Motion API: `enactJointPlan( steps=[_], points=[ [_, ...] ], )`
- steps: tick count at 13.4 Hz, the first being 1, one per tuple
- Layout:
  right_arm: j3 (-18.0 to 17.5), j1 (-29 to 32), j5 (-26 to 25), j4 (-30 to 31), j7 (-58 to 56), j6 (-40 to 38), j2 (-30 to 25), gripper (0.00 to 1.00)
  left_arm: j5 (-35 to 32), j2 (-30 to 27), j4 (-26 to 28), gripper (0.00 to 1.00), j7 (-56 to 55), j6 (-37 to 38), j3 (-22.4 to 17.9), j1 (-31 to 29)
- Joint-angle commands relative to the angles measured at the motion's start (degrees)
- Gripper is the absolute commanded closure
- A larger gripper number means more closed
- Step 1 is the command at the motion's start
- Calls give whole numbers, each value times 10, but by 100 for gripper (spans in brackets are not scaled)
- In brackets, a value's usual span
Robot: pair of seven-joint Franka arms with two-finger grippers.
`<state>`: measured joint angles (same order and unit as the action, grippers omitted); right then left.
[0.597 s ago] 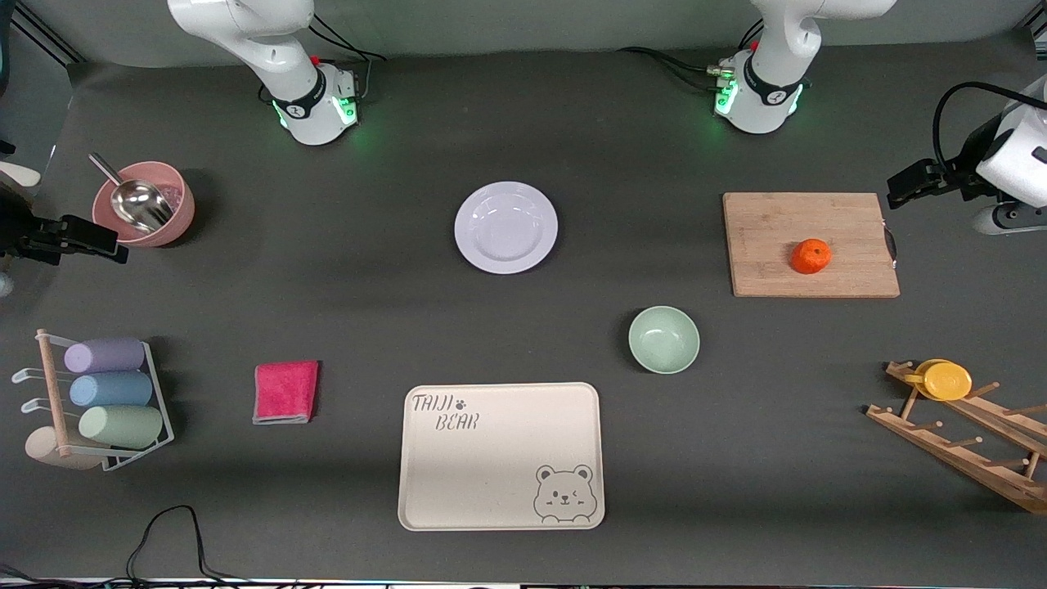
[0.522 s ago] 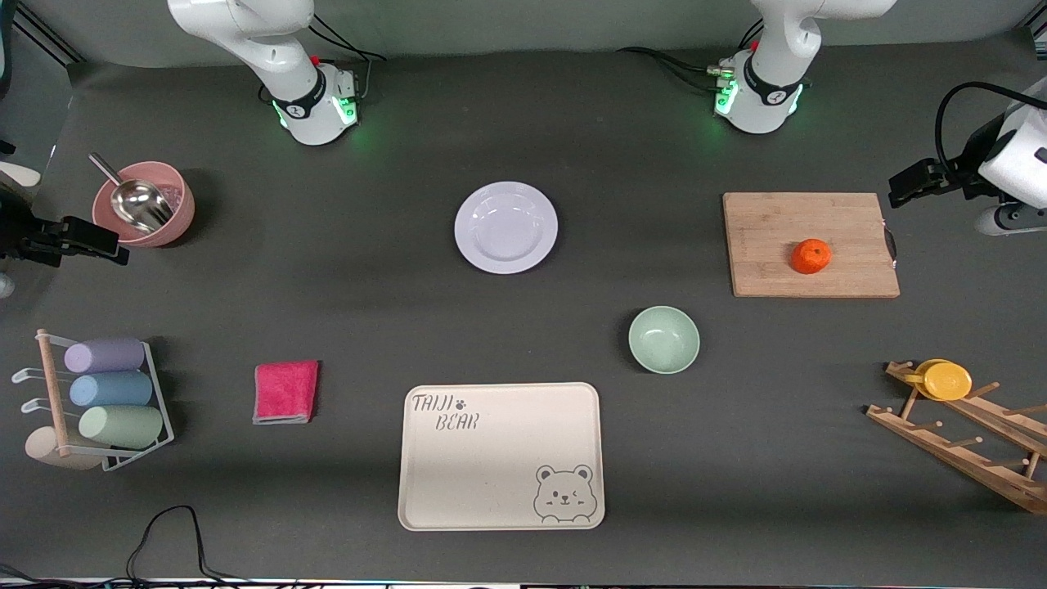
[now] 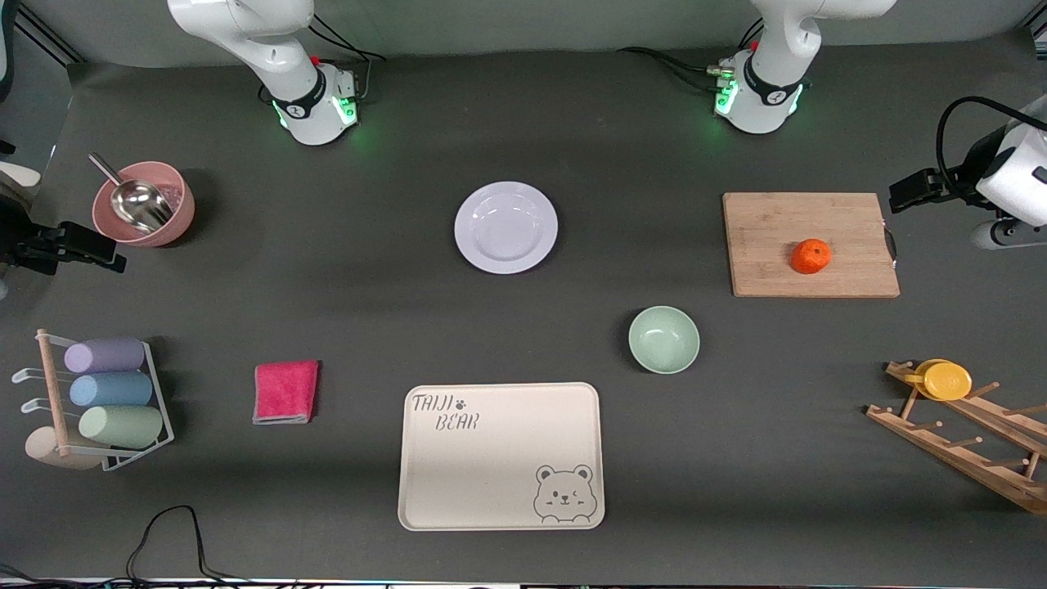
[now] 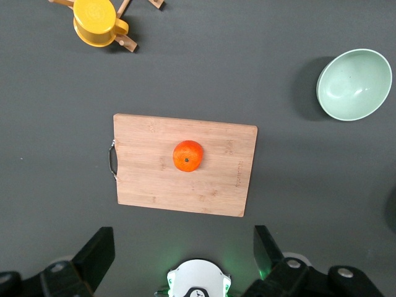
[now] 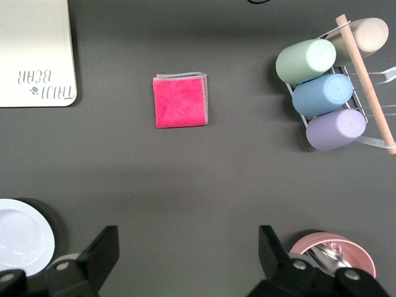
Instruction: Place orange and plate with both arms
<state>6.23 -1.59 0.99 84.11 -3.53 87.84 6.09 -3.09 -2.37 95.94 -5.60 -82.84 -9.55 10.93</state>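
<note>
A: What's the surface?

B: A dark grey table, the two green-lit arm bases along its edge farthest from the front camera.

A: Any writing?

B: The cream tray, nearest the front camera, reads "TAIJI BEAR" with a paw print and a bear drawing. In the right wrist view only its lettered corner shows.

A: The task's things?

B: The orange sits on the wooden cutting board toward the left arm's end. The plate lies bare mid-table, well apart from it. A pale green bowl lies nearer the camera than both.

A: And the grippers?

B: The left gripper hangs high over the table at the left arm's end, fingers spread and empty. The right gripper hangs over the right arm's end near the pink bowl holding a metal scoop, fingers also spread, holding nothing. In the front view both are cut off at the edges.
</note>
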Motion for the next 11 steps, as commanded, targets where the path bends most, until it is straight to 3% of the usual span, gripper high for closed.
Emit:
enactJointPlan(
  steps=[1,6,8,11],
  points=[
    [3,-5,-4,4,11,8,-7,0,-1,4,-19,0,12,19,-9,6],
    [2,-7,-6,4,11,5,-5,0,-7,-39,-1,0,52,71,-10,-40],
    [0,-7,-7,4,16,-1,-15,0,-7,-82,50,0,46,60,-9,-40],
    [0,-7,-6,48,16,-14,-76,0,-7,-140,167,0,41,-8,-8,-39]
  ],
)
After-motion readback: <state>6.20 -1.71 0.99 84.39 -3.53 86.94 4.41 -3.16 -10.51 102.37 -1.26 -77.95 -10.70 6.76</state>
